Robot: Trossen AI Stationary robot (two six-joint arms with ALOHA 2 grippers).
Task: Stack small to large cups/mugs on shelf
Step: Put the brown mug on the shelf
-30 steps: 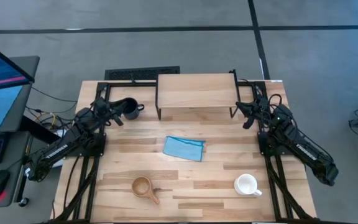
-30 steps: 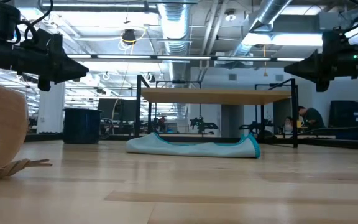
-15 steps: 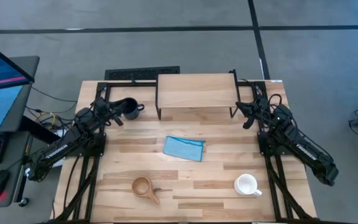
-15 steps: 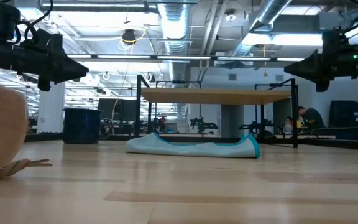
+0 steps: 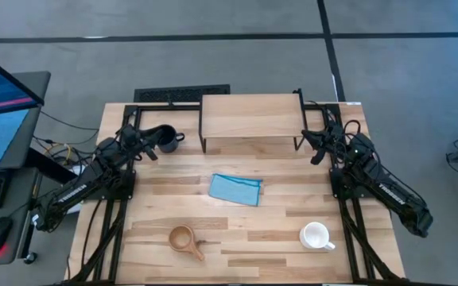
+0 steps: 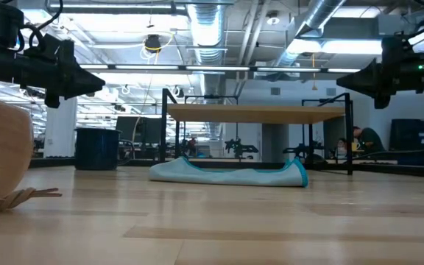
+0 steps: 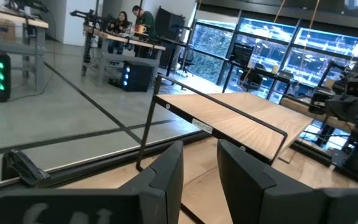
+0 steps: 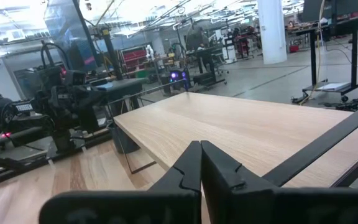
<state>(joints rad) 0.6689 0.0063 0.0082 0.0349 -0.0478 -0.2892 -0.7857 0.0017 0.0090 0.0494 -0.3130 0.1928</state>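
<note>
- Cups: the small tan wooden cup (image 5: 182, 237) sits upright at the near edge of the surface (image 5: 277, 230), left of centre, its flat handle pointing toward the right; in the low view it fills the left border (image 6: 2, 158).
- The white mug (image 5: 316, 236) stands upright near the same edge, on the right side, well apart from the tan cup.
- A blue folded cloth (image 5: 235, 189) lies in the middle of the surface, between the near cups and the shelf.
- The dark navy mug (image 5: 166, 138) stands upright farther back on the left, beside the shelf's left end, just beside the left end effector's tips; whether they touch cannot be told.
- The left end effector (image 7: 199, 163) hangs above the surface near that mug, its fingers parted by a narrow gap and holding nothing.
- The right end effector (image 8: 200, 163) hangs beside the shelf's right end, fingers pressed together, nothing between them.
- The shelf (image 5: 251, 117) stands at the far edge, centred, its board bare.
- Beyond it, people sit at a desk (image 7: 129, 32) in the room.
</note>
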